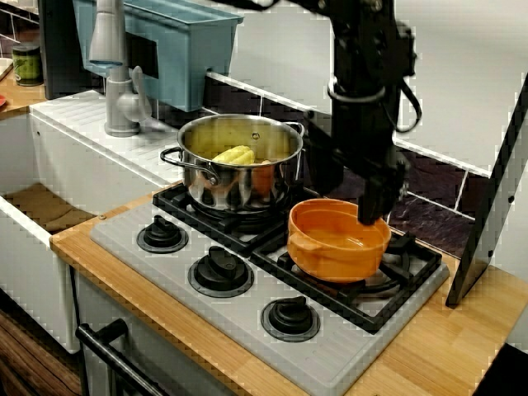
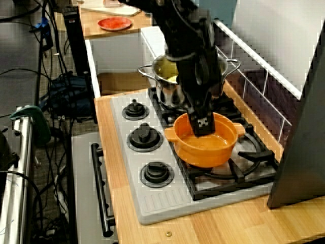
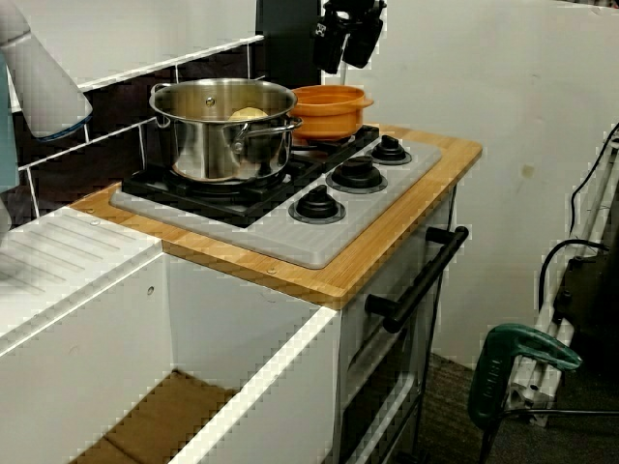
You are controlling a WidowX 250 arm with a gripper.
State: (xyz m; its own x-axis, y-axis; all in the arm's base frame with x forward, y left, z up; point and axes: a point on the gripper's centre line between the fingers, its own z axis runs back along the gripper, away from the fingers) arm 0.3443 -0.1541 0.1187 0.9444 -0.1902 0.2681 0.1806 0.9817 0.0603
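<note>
**Inspector:** Item one: the orange pot [image 1: 330,260]. It sits upright on the right-hand burner grate [image 1: 410,266] of the grey hob [image 1: 247,322], and nothing can be seen inside it. One small handle faces the knobs.

**Clerk:** And the gripper [image 1: 373,213]?

**Inspector:** It points down over the pot's opening. In the view from the sink side it hangs just above the pot [image 3: 329,106] with its jaws apart and nothing between them. In the front view its tip overlaps the rim. I cannot tell from that view whether it touches.

**Clerk:** What does the view from the hob's end show?

**Inspector:** The gripper [image 2: 202,127] stands over the pot's [image 2: 205,152] opening, near the middle.

**Clerk:** Neighbouring items?

**Inspector:** A steel pot [image 1: 235,186] sits on the left-hand burner, just beside the orange one. A yellow corn cob [image 1: 233,154] lies inside it. Three black knobs [image 1: 220,272] run along the hob's front edge. The hob is set in a wooden counter [image 1: 462,346]. A white sink [image 1: 25,148] with a grey faucet [image 1: 115,74] adjoins on the left, and a blue bin [image 1: 181,49] is behind it. A red plate [image 2: 115,23] lies on the far counter.
</note>
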